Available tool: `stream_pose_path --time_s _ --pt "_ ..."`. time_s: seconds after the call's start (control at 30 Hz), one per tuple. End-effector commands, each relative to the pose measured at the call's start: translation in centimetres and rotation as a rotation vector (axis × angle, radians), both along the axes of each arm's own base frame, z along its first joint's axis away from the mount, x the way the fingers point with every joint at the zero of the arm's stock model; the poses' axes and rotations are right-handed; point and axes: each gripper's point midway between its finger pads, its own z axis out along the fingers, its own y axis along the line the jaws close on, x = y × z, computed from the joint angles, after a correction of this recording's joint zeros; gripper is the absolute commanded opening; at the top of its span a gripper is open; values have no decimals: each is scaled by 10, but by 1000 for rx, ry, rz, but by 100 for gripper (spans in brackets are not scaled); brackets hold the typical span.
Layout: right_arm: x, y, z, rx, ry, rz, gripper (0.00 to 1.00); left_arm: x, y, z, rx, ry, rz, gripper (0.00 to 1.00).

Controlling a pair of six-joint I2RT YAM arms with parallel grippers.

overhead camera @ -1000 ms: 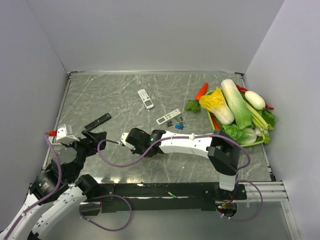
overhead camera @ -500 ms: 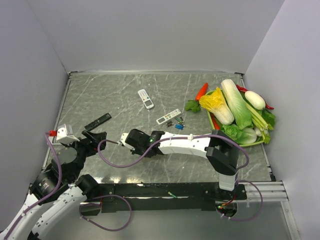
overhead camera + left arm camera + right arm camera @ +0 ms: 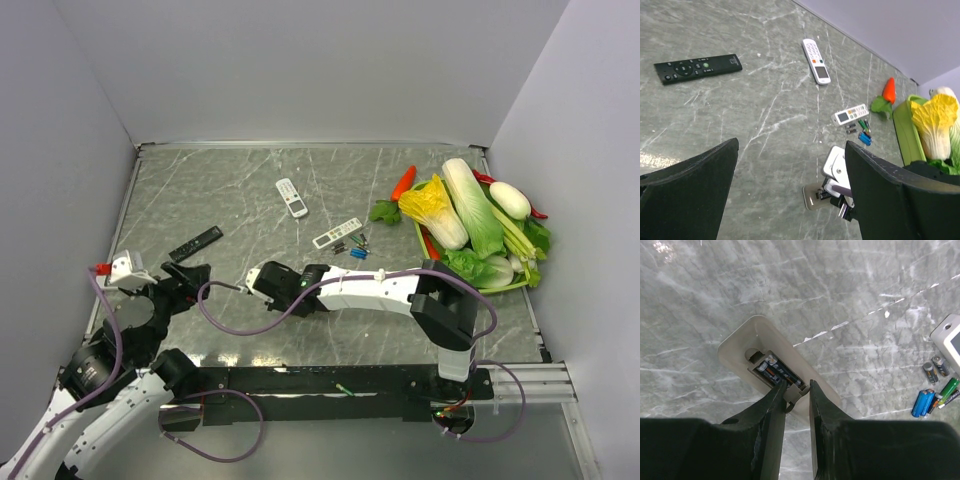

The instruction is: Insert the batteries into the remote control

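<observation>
My right gripper (image 3: 797, 386), jaws barely parted, sits at the remote control's (image 3: 737, 347) bay with a dark cell (image 3: 777, 372) seated, so I reckon another from the batteries (image 3: 922, 402) just beside it comes next.

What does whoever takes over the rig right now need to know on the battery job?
Left gripper: fingers wide open, empty, hanging above the grey marbled table.
Right gripper: fingers narrowly apart over one end of the battery bay; can't tell if they pinch anything.
Grey-beige rectangular remote control: back up under the right gripper, bay open, dark cells lying in it, count unclear.
Loose small cylindrical batteries, blue, green and grey: on the table beside a slim white remote.
Left to do: check seating, fill any free slot. No bay cover in view.
</observation>
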Motion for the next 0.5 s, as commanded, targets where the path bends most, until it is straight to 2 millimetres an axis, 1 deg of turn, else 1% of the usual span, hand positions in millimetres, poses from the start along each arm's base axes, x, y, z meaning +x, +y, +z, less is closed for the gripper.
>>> stream_pose_path --time_s 0.0,0.1,0.2,0.33,0.47 --pt "-5 -7 -3 -25 -8 4 0 -3 17 11 -65 -36 85 91" --pt "-4 -6 1 -13 -14 3 0 -7 27 11 -86 -40 128 91" --pt "-4 -7 -1 -18 -13 5 0 -10 36 14 -124 -59 165 91" --pt "-4 -9 -4 -34 -11 -2 0 -16 43 17 -163 -82 186 92" --pt "-4 -10 -1 -33 -13 -4 0 -20 50 20 -196 -109 203 92"
